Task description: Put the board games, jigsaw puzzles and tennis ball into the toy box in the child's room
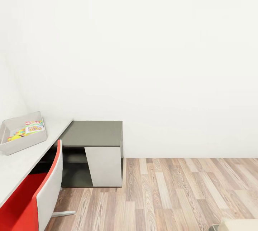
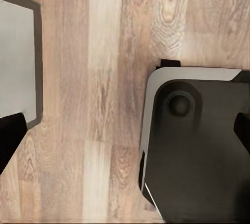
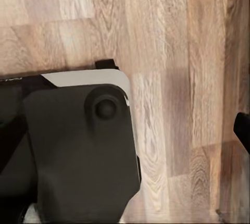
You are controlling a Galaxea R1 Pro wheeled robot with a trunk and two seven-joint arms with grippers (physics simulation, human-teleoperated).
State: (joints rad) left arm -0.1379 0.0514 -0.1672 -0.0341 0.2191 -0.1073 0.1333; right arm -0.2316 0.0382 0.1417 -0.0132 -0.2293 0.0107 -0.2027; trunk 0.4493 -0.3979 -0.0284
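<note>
The table (image 1: 21,159) sits at the left in the head view. Its top is long, flat and light grey with tiny speckles. A lower wing (image 1: 95,133) joins it at the far end. The wing is dark grey and smooth, with a slanted white panel (image 1: 105,166) under it.

The toy box (image 1: 22,143) stands on the light grey top, close to the wall. It is a pale grey plastic bin with no lid and low walls that lean out a little. Inside it lies a flat printed game box (image 1: 34,127), white with bright letters, leaning on the far wall. Beside that, something bright yellow with bits of pink and blue (image 1: 16,136) shows in the bin. It is too small to tell what it is.

A chair (image 1: 36,195) is pushed up to the table. Its seat side is red and its curved back shell is light grey.

The floor (image 1: 186,195) is made of wood planks with wavy brown grain. The wall (image 1: 143,44) is plain white.

Both wrist views look down at the same planks and at a rounded black part of the robot (image 2: 198,151) with a pale edge. A dark fingertip (image 2: 10,135) of the left gripper shows at the picture's edge, and one (image 3: 242,130) of the right gripper too. I cannot tell if either hand is open or closed. Nothing shows between the fingers.
</note>
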